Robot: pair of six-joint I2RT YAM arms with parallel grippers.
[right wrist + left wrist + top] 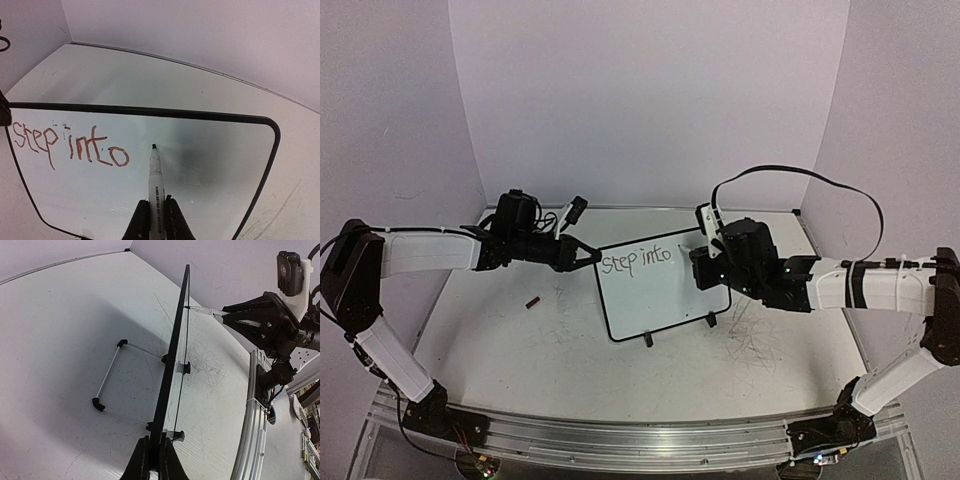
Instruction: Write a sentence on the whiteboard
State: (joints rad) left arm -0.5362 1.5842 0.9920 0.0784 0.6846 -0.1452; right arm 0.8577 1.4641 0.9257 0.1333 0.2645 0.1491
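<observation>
The board (pixel 660 300) stands near the middle of the desk (pixel 520 350), leaning back on a wire stand (pixel 107 385) with two small black feet (pixel 648 340) at its lower edge. The left pincer (pixel 592 257) is clamped narrow on the board's left edge, and its wrist view shows the fingers (pixel 142 462) pinching the black frame (pixel 172 350) edge-on. That grip likely steadies the board so writing pressure cannot push it back or turn it.

The right pincer (pixel 705 262) comes in from the other side, closed on a white marker (pixel 155 175) that points straight out from between its fingers (pixel 172 220). The tip sits at the surface just right of the last letter. It looks to be touching, though the pictures do not settle that. It seems placed to start the next word on the same line.

The board is white with rounded corners. The words (pixel 70 145) so far read "Step into", in thin, uneven, reddish-dark strokes along the top left. The right half and all the lower part are bare, so the sentence looks unfinished, with room for more. A small dark red thing (pixel 533 301) lies on the desk left of the board.
</observation>
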